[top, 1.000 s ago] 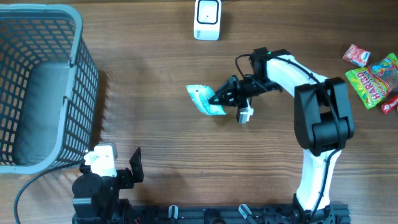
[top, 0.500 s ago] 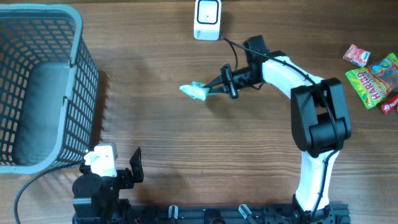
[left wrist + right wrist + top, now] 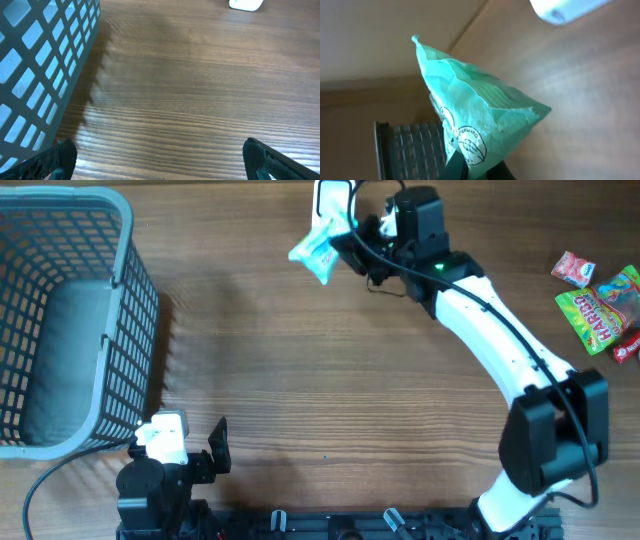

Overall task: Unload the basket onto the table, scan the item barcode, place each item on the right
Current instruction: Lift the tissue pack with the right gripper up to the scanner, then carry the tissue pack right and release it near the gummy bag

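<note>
Green packet [image 3: 316, 246] is being held clamped in the right gripper [image 3: 347, 246], just beside the scanner [image 3: 333, 192], after being carried there from mid-table over the last second. The barcode is probably being presented for reading now. The left gripper [image 3: 160, 159] is being kept wide apart, idle, beside the basket [image 3: 128, 290].

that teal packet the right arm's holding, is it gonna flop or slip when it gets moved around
Probably floppy: the teal packet is creased and crumpled, pinched at one edge by the right gripper. Likely light, since it stands out from that pinch without sagging. Its smooth-looking film may slip.
</note>
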Robot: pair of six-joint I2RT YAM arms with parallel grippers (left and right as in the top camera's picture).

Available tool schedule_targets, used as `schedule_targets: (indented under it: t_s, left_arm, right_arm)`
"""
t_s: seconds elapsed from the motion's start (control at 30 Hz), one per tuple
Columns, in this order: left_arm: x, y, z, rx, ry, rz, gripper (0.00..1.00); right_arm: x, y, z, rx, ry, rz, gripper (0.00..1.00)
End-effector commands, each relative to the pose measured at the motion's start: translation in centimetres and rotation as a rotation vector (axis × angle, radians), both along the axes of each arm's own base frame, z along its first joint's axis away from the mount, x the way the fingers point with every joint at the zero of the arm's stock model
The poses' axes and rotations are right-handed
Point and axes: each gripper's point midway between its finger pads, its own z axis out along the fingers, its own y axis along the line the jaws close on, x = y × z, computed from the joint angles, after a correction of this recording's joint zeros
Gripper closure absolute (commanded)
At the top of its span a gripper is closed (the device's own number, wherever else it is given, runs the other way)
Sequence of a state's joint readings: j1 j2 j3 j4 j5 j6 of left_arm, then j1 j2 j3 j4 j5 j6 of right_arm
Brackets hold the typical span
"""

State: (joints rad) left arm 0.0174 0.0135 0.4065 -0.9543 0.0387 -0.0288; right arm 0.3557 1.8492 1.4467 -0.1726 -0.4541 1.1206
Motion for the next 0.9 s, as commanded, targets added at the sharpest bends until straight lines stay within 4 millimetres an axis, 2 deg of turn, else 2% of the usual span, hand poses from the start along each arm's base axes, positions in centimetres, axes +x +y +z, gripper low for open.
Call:
schedule_targets:
  t_s: [0.0,0.1,0.27,0.37,0.47,0.6,0.67,0.77,0.87]
  left_arm:
    - [0.0,0.0,-0.1,0.001,-0.002,-0.001,0.00]
    - [0.0,0.0,-0.1,0.001,-0.002,-0.001,0.00]
    - [0.0,0.0,-0.1,0.001,-0.002,-0.001,0.00]
    - [0.0,0.0,-0.1,0.001,-0.002,-0.001,0.00]
    - [0.0,0.0,-0.1,0.001,-0.002,-0.001,0.00]
    - [0.0,0.0,-0.1,0.001,-0.002,-0.001,0.00]
    - [0.0,0.0,-0.1,0.001,-0.003,-0.001,0.00]
    - [0.0,0.0,-0.1,0.001,-0.003,-0.001,0.00]
    - [0.0,0.0,-0.1,0.001,-0.002,-0.001,0.00]
  right_arm:
    - [2.9,0.1,-2.5,-0.021,-0.043,-0.059,0.95]
    - [5.2,0.9,-4.1,0.038,-0.084,-0.087,0.95]
    - [9.0,1.0,-7.3,0.129,-0.077,-0.218,0.95]
    - [12.1,2.6,-8.5,0.156,-0.079,-0.207,0.95]
    - [13.7,3.5,-9.8,0.182,-0.049,-0.199,0.95]
    - [12.9,3.1,-11.7,0.127,0.036,-0.208,0.96]
    - [11.9,3.0,-11.7,0.104,0.072,-0.162,0.95]
    - [10.5,2.2,-8.9,0.083,0.084,-0.098,0.95]
    - [8.3,-1.1,-5.8,-0.017,0.138,-0.120,0.95]
